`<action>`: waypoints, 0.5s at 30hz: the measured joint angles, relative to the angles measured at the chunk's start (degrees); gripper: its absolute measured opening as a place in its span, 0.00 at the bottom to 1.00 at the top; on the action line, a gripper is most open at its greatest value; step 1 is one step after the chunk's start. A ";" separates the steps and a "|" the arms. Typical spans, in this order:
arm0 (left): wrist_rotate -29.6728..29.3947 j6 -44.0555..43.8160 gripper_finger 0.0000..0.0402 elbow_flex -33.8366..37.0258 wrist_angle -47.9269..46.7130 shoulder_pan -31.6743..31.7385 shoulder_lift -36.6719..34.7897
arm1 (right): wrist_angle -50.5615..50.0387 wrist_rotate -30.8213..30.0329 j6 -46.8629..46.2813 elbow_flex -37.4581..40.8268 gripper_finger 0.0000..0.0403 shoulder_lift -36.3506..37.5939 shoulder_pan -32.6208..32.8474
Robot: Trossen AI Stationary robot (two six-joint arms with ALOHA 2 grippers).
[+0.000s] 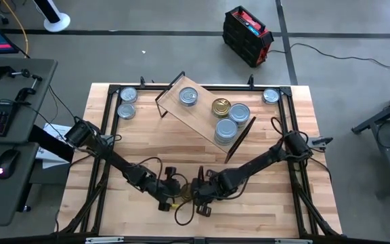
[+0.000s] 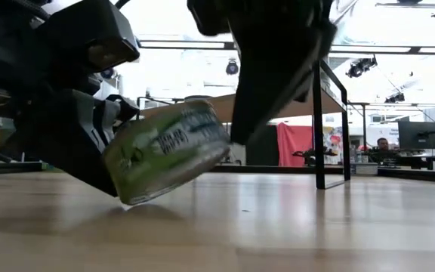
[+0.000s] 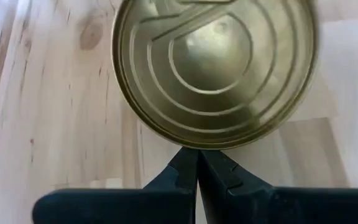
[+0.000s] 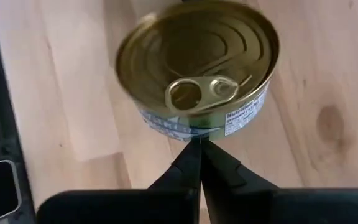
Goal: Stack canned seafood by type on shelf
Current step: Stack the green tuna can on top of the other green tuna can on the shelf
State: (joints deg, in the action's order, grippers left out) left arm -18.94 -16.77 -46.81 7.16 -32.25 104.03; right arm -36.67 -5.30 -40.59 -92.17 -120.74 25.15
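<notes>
Both sets of jaws read as fully clenched on my screens. The left gripper [image 3: 197,163] has its 2 fingers pressed flat together, their tips at the rim of a gold-top can [image 3: 215,68]; nothing sits between them. The right gripper [image 4: 199,155] is clenched the same way, its tips meeting the opposite side of that can [image 4: 197,68], just under the label.

In the high view the 2 grippers meet at lower centre of the frame, left gripper [image 1: 173,190] and right gripper [image 1: 196,192] with the can [image 1: 185,192] pinched between their tips.

From the low view the can [image 2: 168,151] is tilted, at left centre of the frame. Only its lower edge is near the table [image 2: 293,227], and its short axis leans well off vertical. The right wrist view shows the pull-tab face; the left wrist view shows the same face.

Further up the frame, the shelf [image 1: 205,122] lies diagonally, carrying 1 gold-topped and 3 silver-topped cans.
</notes>
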 joint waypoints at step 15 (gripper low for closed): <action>-0.37 0.15 0.00 0.04 0.51 0.06 0.07 | 0.29 -3.13 4.85 -7.36 0.00 0.34 -0.13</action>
State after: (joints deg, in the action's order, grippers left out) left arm -19.31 -16.63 -46.76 7.67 -32.18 104.09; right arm -36.37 -8.43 -35.74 -99.53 -120.40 25.02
